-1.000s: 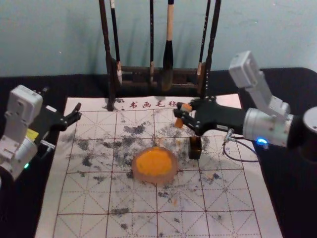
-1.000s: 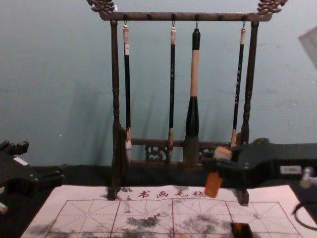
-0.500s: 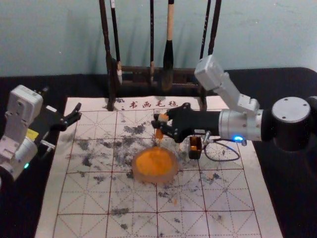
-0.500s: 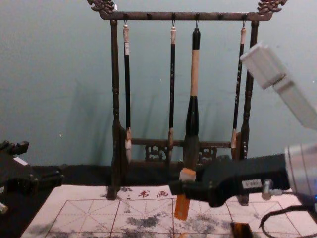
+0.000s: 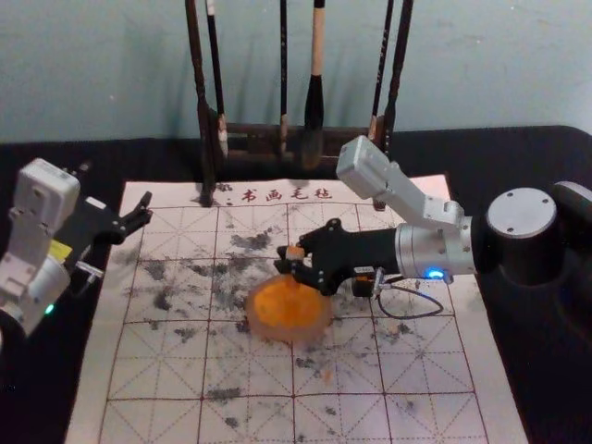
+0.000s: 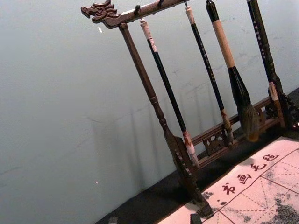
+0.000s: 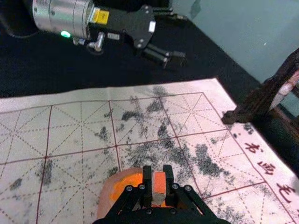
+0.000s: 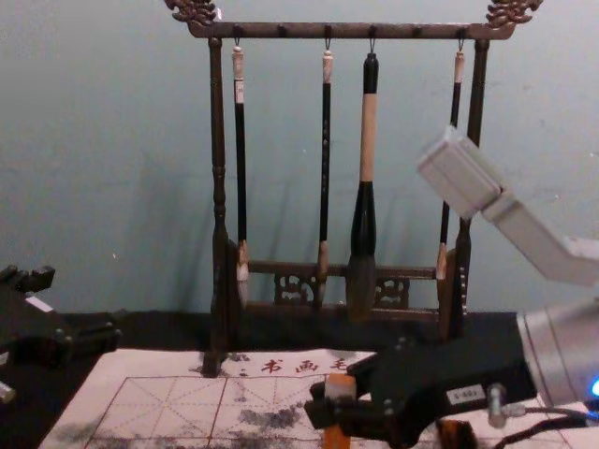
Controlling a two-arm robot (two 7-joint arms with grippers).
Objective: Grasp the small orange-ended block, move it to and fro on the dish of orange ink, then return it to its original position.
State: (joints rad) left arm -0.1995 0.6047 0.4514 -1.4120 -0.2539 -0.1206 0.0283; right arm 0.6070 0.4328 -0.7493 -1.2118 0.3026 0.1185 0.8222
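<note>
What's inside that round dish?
Orange ink lies in the dish. The right claw, at its far side gripping the block, hides part of it; what's beneath there can't be seen.

Right gripper clamped centrally; left gripper spread aside.

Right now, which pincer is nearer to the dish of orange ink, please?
Right. The right pincer, with the block in it, is above the far side of the dish; the left pincer is farther off, by the left edge of the mat.
</note>
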